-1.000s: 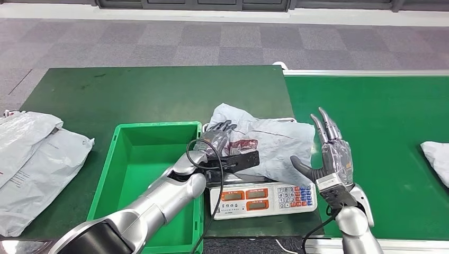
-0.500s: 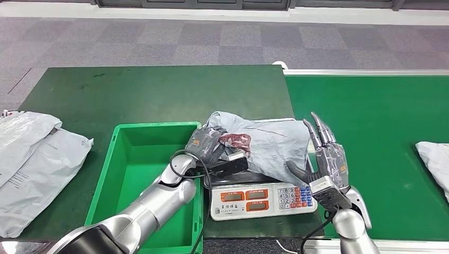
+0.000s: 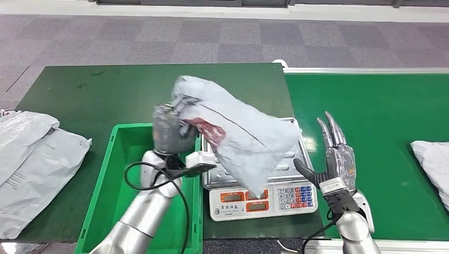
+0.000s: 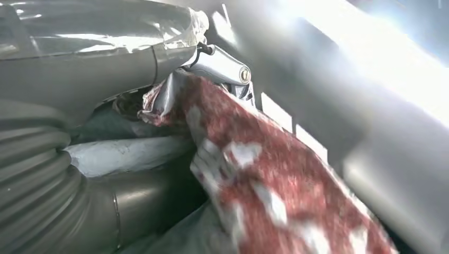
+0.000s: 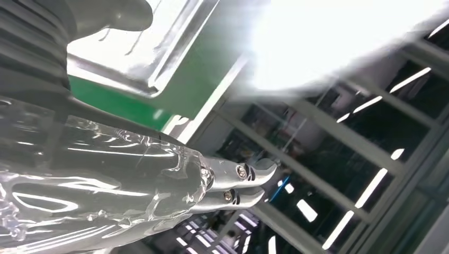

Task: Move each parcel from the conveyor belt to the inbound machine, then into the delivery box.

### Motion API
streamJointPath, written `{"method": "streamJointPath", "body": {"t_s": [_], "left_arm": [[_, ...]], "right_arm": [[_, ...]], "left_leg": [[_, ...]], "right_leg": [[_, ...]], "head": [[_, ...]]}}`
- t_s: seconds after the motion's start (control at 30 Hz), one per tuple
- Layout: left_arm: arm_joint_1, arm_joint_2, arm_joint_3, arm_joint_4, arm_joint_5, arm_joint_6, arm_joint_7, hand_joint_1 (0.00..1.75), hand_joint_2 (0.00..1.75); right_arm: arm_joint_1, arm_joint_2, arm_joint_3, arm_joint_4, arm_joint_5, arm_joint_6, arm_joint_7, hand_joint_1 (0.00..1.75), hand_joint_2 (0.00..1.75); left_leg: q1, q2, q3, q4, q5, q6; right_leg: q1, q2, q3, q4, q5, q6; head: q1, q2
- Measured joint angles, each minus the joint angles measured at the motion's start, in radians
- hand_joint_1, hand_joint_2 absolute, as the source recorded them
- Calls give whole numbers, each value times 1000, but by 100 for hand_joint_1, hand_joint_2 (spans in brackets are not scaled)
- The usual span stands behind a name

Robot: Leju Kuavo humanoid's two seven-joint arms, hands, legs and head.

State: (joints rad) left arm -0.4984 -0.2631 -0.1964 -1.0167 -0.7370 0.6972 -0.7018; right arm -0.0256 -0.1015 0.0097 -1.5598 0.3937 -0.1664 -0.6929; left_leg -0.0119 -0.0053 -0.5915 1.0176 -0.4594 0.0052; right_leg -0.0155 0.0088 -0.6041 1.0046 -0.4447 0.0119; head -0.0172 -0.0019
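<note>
My left hand (image 3: 170, 130) grips a grey plastic parcel (image 3: 233, 130) with a red printed patch and holds it lifted, tilted, above the weighing scale (image 3: 263, 194) and the rim of the green box (image 3: 132, 185). In the left wrist view the parcel (image 4: 275, 201) is pressed between my fingers (image 4: 219, 66) and the thumb. My right hand (image 3: 334, 161) stands upright to the right of the scale, fingers apart and holding nothing. Its fingers (image 5: 238, 182) point up past the scale's steel tray (image 5: 137, 63). Another grey parcel (image 3: 431, 161) lies on the green conveyor belt (image 3: 381, 111) at the right edge.
Two more grey parcels (image 3: 32, 164) lie on the green table (image 3: 106, 95) left of the box. A black cable (image 3: 159, 182) loops off my left wrist over the box. Grey carpet floor runs beyond the table.
My left hand has closed on the parcel and lifted it off the scale, swinging it up and left toward the box. The right hand stayed beside the scale. The belt parcel drifted slightly left.
</note>
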Motion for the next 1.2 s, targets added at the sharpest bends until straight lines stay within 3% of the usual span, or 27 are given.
{"method": "streamJointPath", "body": {"t_s": [0.17,0.3,0.43,0.6,0.63,0.7,0.77,0.83,0.97,1.2], "left_arm": [[90,8,124,-347,11,5,0,175,175],[135,14,193,-497,-33,5,0,175,175],[161,17,234,-572,-86,5,0,175,175],[178,19,341,-541,-299,2,22,175,175],[181,27,365,-508,-363,-3,69,175,175],[198,63,405,-412,-530,-43,266,175,175],[252,118,419,-337,-643,-141,503,175,175],[322,167,418,-309,-675,-272,640,175,175],[399,223,392,-307,-693,-425,690,175,175],[449,265,341,-338,-674,-645,701,175,175]], "right_arm": [[38,-24,-10,-15,-23,-26,-5,0,175],[60,-34,-20,-28,-26,-36,-8,0,175],[76,-39,-25,-41,-26,-42,-9,0,175],[124,-39,-48,-89,-19,-65,-7,0,175],[140,-39,-55,-104,-14,-66,-6,0,175],[177,-38,-78,-144,-3,-51,-2,0,175],[206,-36,-112,-185,6,-15,1,0,175],[228,-35,-149,-217,13,23,1,0,175],[243,-31,-194,-251,24,59,0,0,175],[254,-24,-208,-268,45,74,-5,0,175]], "left_leg": [[1,0,0,0,0,0],[1,-1,0,0,0,0],[1,-2,0,0,0,0],[0,-2,0,0,-1,0],[0,-1,1,0,-1,1],[0,-1,4,-1,-3,0],[0,5,7,-2,-6,-3],[1,12,8,-2,-8,-5],[1,10,12,-3,-10,-4],[0,9,36,-5,-28,-4]], "right_leg": [[1,0,0,0,-1,0],[1,-1,1,0,-2,0],[1,-1,1,0,-2,0],[0,-2,1,0,-2,0],[0,-2,2,0,-2,0],[0,-1,4,0,-5,0],[0,5,5,0,-6,-2],[1,13,3,0,-5,-3],[1,10,8,0,-9,-3],[0,9,40,0,-26,-4]], "head": [[0,0],[0,0],[0,0],[0,0],[0,0],[0,0],[0,0],[0,0],[0,0],[0,0]]}}
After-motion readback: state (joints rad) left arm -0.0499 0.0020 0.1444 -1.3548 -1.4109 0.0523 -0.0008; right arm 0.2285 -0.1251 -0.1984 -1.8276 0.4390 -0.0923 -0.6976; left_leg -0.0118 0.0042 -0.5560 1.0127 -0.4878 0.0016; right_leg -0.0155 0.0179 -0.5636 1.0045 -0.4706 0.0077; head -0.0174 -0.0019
